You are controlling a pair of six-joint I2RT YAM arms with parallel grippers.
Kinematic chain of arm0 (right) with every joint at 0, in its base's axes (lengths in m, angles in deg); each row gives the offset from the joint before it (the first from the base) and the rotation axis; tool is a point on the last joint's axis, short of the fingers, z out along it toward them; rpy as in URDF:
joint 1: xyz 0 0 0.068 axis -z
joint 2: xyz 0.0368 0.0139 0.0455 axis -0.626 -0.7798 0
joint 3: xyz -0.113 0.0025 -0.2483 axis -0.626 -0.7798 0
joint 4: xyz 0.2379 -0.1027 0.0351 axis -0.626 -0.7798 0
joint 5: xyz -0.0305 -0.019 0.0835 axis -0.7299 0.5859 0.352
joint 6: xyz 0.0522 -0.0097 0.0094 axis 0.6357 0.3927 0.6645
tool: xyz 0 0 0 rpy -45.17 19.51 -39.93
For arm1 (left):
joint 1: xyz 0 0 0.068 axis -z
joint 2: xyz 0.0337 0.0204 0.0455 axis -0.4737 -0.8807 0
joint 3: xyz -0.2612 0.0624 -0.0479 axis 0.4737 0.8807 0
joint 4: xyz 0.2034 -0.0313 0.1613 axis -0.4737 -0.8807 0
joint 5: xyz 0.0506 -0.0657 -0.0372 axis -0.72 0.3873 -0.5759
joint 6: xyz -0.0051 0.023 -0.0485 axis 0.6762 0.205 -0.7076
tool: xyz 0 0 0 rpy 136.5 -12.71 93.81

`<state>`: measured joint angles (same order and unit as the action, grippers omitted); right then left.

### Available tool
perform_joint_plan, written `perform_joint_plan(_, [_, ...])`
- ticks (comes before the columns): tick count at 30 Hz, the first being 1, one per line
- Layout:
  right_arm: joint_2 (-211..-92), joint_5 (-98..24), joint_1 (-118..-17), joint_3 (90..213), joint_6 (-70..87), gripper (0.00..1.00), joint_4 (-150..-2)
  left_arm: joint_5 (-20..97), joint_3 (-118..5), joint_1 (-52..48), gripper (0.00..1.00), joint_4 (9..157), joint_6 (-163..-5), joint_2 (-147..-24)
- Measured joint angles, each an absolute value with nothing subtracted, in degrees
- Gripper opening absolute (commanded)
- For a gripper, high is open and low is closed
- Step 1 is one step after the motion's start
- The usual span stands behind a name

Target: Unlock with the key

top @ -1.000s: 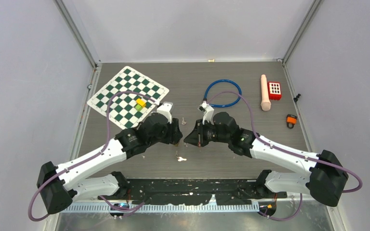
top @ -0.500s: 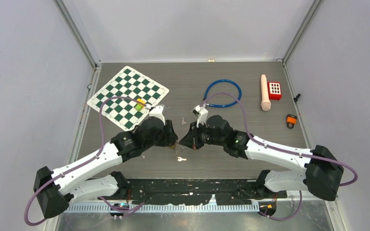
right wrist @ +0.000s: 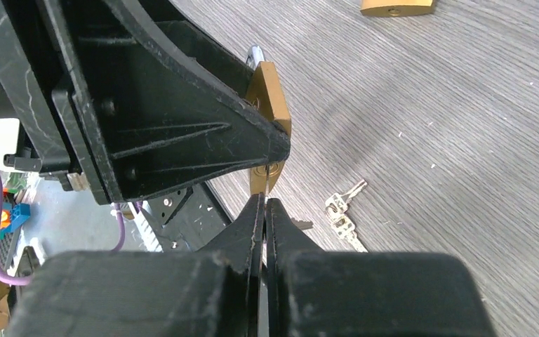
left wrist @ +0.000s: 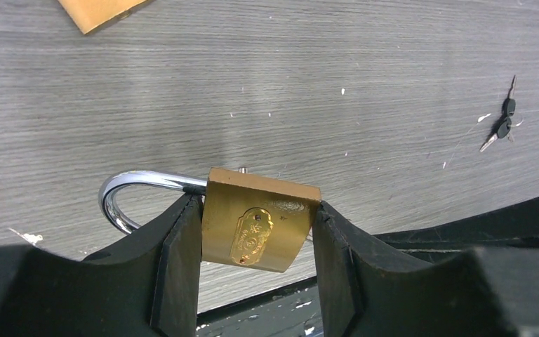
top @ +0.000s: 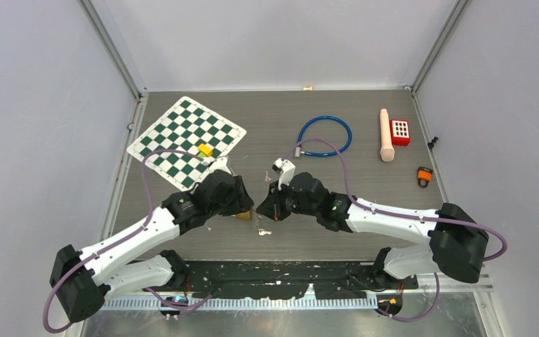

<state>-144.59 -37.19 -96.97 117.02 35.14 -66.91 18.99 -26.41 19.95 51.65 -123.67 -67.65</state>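
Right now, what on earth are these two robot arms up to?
The left claw grips a brass padlock with a silver shackle by its sides. The right claw, pinched shut, points its tip at the padlock's bottom end. A thin key shows between its fingers; a small bunch of silver keys lies on the grey wood-grain table nearby.

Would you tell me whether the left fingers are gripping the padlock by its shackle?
No, the left fingers clamp the padlock by its brass body, while the shackle sticks out free to one side.
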Motion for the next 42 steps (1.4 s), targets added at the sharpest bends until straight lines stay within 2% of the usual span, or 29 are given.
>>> perform_joint_plan(9, [-146.01,-37.61,-97.32,117.02,35.1,0.05,-63.19,21.26,-25.32,15.8,0.0,51.87,-124.65,-64.59])
perform_joint_plan(42, [-143.03,-39.07,-97.01,118.44,35.49,0.05,-69.29,22.29,-23.92,15.69,0.0,57.02,-117.48,-61.57])
